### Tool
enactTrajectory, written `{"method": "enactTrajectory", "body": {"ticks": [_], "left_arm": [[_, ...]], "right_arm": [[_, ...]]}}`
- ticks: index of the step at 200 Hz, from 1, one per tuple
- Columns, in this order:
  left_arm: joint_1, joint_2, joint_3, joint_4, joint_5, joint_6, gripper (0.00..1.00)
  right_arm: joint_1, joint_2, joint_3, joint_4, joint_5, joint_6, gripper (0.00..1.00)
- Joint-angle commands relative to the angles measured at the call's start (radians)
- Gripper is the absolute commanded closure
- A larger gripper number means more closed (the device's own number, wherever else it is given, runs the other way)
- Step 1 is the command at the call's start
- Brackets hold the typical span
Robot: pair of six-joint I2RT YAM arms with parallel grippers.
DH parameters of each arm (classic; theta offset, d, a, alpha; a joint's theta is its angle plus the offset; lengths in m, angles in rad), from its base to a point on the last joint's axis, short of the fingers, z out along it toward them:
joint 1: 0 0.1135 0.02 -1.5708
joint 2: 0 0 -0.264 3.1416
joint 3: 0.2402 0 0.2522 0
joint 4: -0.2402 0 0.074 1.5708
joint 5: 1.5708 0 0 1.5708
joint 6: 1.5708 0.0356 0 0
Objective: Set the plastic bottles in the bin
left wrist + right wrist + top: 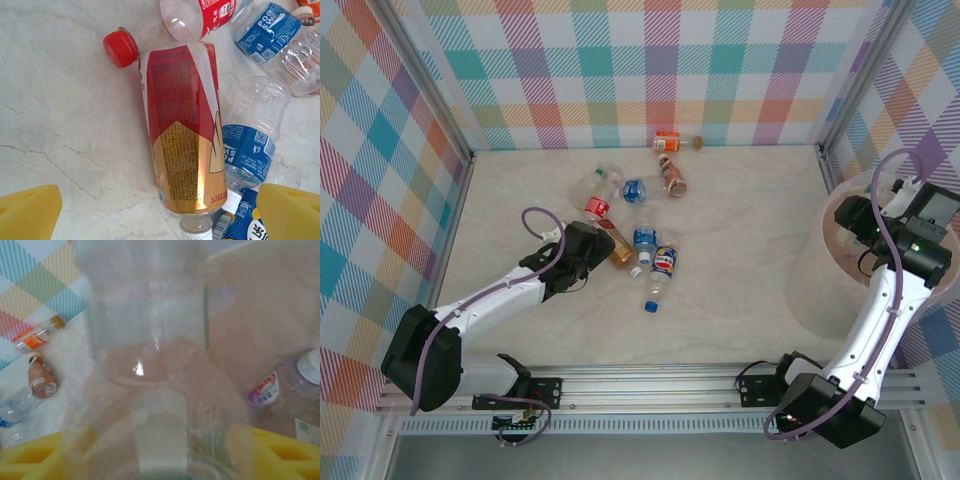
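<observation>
Bright, even light is cast from above; only faint, soft shadows are left on the tabletop [740,260]. The left wrist view is sharp, with glare spots on the red-labelled bottle [197,17] at its top edge. The right wrist view is blurred by a clear bottle [150,340] close to the lens.

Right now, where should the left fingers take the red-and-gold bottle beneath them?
Probably mid-label on the red-and-gold bottle, from straight above, fingers across its width: it lies flat on the table, body round and uncrushed there. A blue-labelled bottle crowds one side, leaving that finger little room.
</observation>
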Motion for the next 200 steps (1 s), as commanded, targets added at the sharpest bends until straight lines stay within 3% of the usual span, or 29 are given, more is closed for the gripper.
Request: {"method": "enactTrajectory", "body": {"ticks": [1, 33, 60, 104, 121, 148, 177, 200], "left_arm": [[0.011, 0.005, 0.008, 0.004, 0.010, -0.009, 0.00], [0.012, 0.010, 0.010, 0.008, 0.004, -0.008, 0.00], [0.012, 0.031, 0.021, 0.013, 0.017, -0.003, 0.00], [0.012, 0.059, 0.029, 0.019, 0.039, -0.008, 0.00], [0.013, 0.062, 0.029, 0.021, 0.042, -0.008, 0.00], [0.012, 0.063, 0.025, 0.024, 0.042, -0.008, 0.00], [0.012, 0.067, 0.023, 0.024, 0.047, -0.009, 0.00], [0.013, 0.068, 0.015, 0.025, 0.048, -0.013, 0.00]], "right_arm": [[-0.006, 0.001, 0.009, 0.044, -0.097, 0.023, 0.24], [-0.007, -0.027, 0.005, 0.063, -0.104, 0.028, 0.14], [-0.006, -0.042, 0.006, 0.081, -0.121, 0.042, 0.12], [0.005, -0.086, -0.025, 0.184, -0.289, 0.109, 0.07], [0.020, -0.102, -0.032, 0.219, -0.319, 0.124, 0.00], [0.053, -0.113, -0.037, 0.260, -0.364, 0.162, 0.00], [0.134, -0.119, -0.051, 0.317, -0.418, 0.201, 0.00], [0.257, -0.122, -0.054, 0.334, -0.372, 0.177, 0.00]]}}
